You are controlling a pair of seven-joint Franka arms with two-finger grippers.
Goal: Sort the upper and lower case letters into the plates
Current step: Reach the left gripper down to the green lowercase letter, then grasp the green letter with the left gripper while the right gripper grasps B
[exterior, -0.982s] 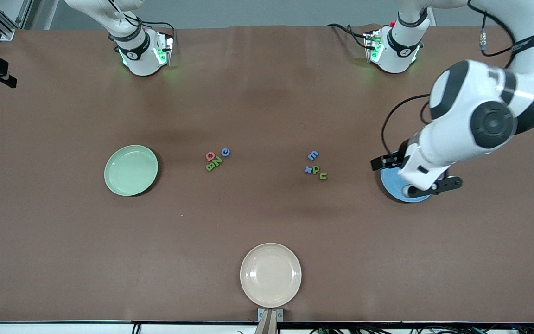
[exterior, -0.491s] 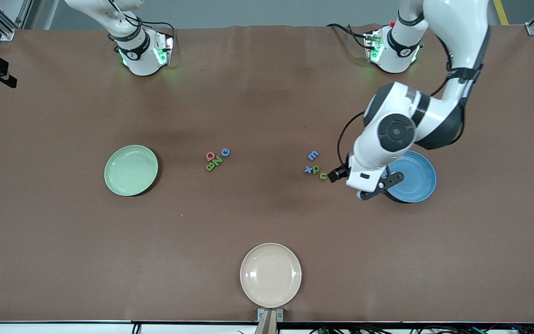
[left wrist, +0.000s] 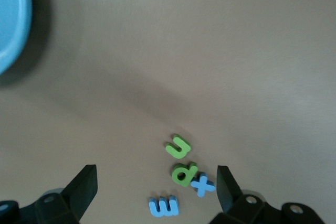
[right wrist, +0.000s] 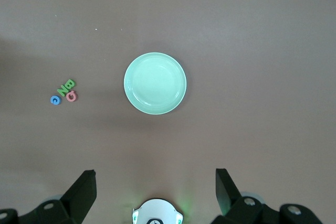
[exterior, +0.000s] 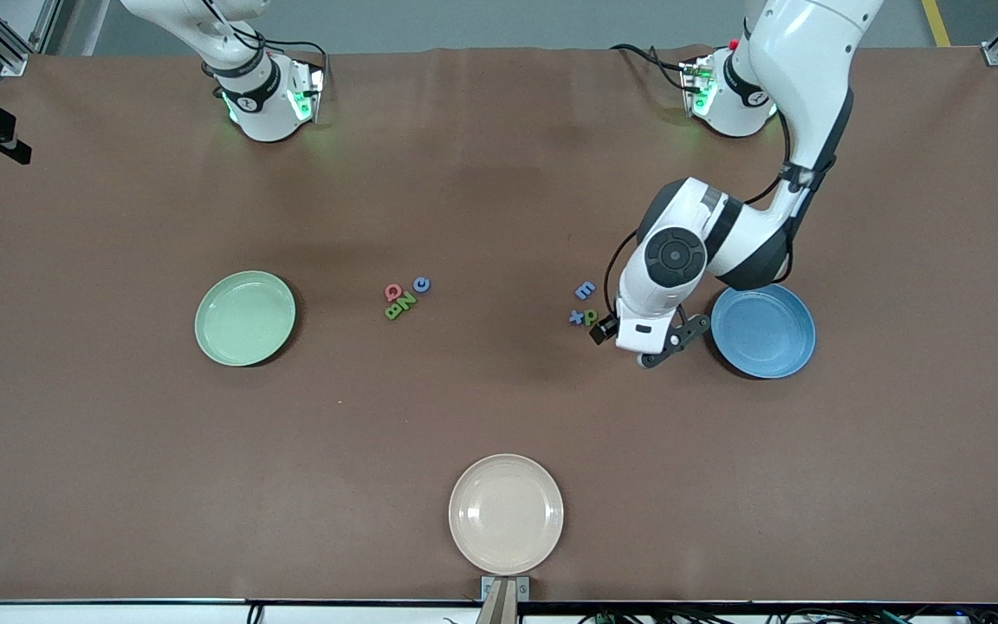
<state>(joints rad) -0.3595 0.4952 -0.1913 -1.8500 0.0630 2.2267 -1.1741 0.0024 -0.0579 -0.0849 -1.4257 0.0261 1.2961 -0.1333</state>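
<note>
On table (exterior: pixel 118 433): eight letters (exterior: pixel 401 302), three plates (exterior: pixel 245 318).

Letters (left wrist: pixel 185 174) huddle in two loose clusters; bare table (exterior: pixel 499 381) around.

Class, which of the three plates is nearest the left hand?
The medium blue round plate, beside the open left hand; the others lie much farther away.
</note>
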